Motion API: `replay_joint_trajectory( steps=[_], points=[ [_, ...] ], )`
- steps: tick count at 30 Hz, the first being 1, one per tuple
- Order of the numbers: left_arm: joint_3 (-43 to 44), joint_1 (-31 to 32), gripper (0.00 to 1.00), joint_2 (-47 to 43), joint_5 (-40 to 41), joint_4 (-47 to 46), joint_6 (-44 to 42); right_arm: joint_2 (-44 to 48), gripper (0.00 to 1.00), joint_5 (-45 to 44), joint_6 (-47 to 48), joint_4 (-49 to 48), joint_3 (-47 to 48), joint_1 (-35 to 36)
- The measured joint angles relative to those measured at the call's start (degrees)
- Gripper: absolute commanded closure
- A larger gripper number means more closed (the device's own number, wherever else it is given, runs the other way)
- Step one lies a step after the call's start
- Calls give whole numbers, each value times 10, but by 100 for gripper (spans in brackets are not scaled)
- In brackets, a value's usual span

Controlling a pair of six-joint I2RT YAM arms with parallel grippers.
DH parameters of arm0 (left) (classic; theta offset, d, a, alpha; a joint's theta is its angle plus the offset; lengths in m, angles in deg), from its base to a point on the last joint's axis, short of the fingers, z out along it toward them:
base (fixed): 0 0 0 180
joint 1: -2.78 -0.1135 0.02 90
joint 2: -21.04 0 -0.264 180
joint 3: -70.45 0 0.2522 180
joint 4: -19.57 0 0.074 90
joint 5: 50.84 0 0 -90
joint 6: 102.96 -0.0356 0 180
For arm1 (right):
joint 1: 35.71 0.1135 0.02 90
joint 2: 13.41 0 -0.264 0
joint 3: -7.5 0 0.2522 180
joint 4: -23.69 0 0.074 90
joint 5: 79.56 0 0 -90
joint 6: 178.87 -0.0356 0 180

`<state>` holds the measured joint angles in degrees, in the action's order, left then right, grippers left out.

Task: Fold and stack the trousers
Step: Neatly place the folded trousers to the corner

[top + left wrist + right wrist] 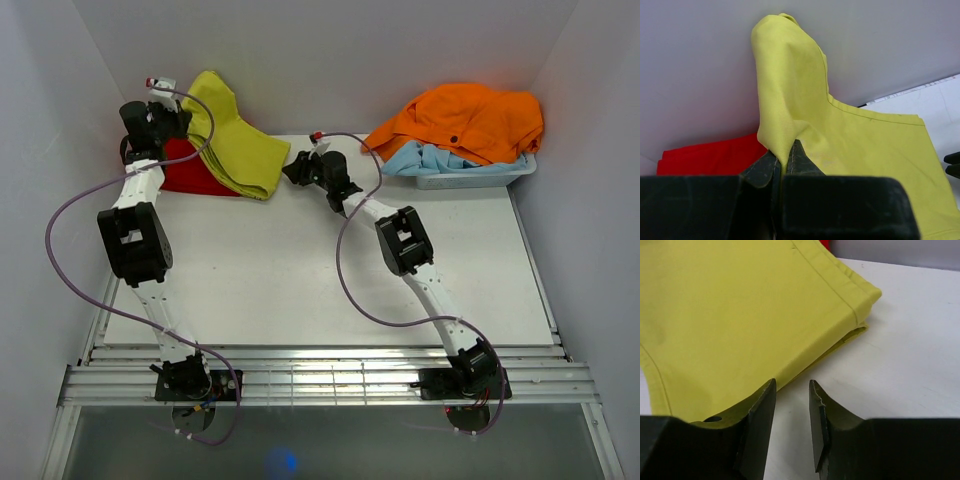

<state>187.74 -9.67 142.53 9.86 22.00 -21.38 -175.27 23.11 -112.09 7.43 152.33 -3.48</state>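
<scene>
Currently held: a pinch of the trousers (840, 150) by my left gripper (786, 159), jaws pressed together on the cloth.
Why held so: the pinched part stands up in a peak against the back wall (700, 65). I judge this lift is meant to square the bundle or settle it on the pile.
Right gripper (791, 387): jaws spread a little with nothing between them, low over the bare table (910, 340), just beside the bundle's hemmed edge.
Why there: probably standing off after steadying that edge, close enough to pin it again if the left-hand lift drags the layers.
Trousers' place: far-left corner of the table, folded into several layers. The hemmed ends point toward the middle of the table.
Underneath: a red garment (190, 175) lies flat in the same corner. The trousers overlap it, and red shows along their left side.
Elsewhere: a bin (470, 181) at the far-right corner, heaped with an orange garment (465, 120) over a light-blue garment (425, 160), well apart from my work.
In the way: the wall crowds the left wrist, leaving little room to lift further back. The red cloth could snag and shift with the trousers.
Clear ground: the table's middle and near edge.
</scene>
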Motion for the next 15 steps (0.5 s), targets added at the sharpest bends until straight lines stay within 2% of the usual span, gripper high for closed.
replay_joint_trajectory(
  steps=[5,10,15],
  points=[
    [2,0,100,0,10,-12,-11,41,65,-5,1,-46,-90,13],
    [-9,-1,100,-1,73,-64,-15,59,73,13,-6,-50,-129,13],
    [-47,-17,100,-2,149,-110,-21,82,70,34,-12,-47,-166,-8]
  ],
)
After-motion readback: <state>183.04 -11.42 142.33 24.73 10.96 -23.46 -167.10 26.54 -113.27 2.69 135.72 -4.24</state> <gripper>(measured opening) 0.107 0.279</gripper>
